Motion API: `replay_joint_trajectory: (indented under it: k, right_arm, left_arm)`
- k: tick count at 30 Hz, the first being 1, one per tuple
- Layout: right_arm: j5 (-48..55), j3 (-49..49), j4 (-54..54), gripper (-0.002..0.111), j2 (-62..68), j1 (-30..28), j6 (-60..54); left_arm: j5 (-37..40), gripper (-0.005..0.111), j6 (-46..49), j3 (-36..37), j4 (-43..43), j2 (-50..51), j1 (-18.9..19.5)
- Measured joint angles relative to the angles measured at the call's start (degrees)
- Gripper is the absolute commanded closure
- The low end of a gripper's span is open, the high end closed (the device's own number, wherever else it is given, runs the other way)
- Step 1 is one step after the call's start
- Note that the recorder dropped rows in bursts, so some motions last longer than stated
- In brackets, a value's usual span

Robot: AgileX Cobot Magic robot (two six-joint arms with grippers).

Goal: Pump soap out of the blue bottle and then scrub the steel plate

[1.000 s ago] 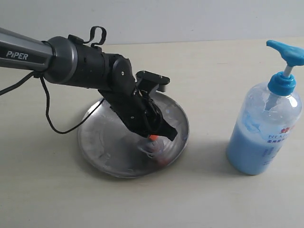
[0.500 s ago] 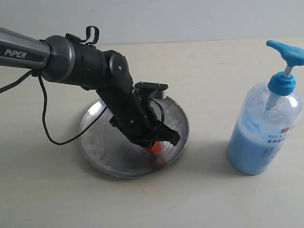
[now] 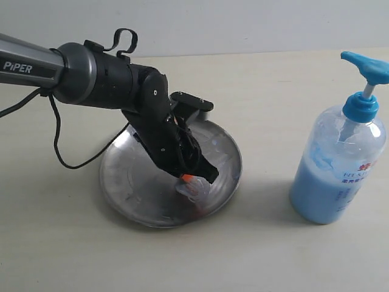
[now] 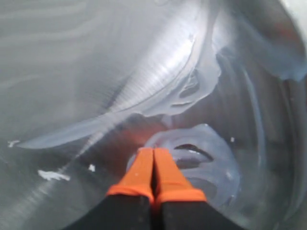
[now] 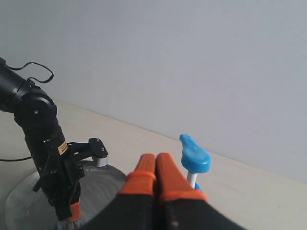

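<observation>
Soap (image 4: 199, 84) is out and smeared on the steel plate (image 3: 124, 176), so you're mid-scrub, with smears left to work. Left claw (image 4: 153, 152) pressed together, tips on the plate. Right claw (image 5: 155, 160) pressed together, empty, near the blue bottle (image 3: 337, 176), which stands well apart from the plate. Pale blob under left tips is probably foam, unclear.
</observation>
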Motion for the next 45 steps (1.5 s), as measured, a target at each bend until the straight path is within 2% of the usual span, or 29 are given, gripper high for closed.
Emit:
replay_joint_trajectory:
  k: [4,9,18,21,26,36,45]
  right_arm:
    - [0.0,0.0,0.0,0.108,0.0,0.0,0.0]
    - [0.0,0.0,0.0,0.108,0.0,0.0,0.0]
    - [0.0,0.0,0.0,0.108,0.0,0.0,0.0]
    - [0.0,0.0,0.0,0.108,0.0,0.0,0.0]
    - [0.0,0.0,0.0,0.108,0.0,0.0,0.0]
    - [0.0,0.0,0.0,0.108,0.0,0.0,0.0]
    - [0.0,0.0,0.0,0.108,0.0,0.0,0.0]
  left_arm:
    - [1.7,0.107,-0.5,-0.1,2.0,-0.2,0.0]
    - [4.5,0.107,-0.5,-0.2,0.4,-0.2,0.1]
    - [7.6,0.107,7.8,-0.1,-14.1,0.0,0.4]
    - [6.6,0.107,10.0,0.2,-18.1,0.2,0.4]
    - [2.3,0.107,10.8,0.4,-20.2,0.4,0.2]
    - [-5.3,0.107,10.5,0.5,-18.1,0.7,0.1]
    - [-6.0,0.107,-1.0,0.9,-2.7,-4.7,0.1]
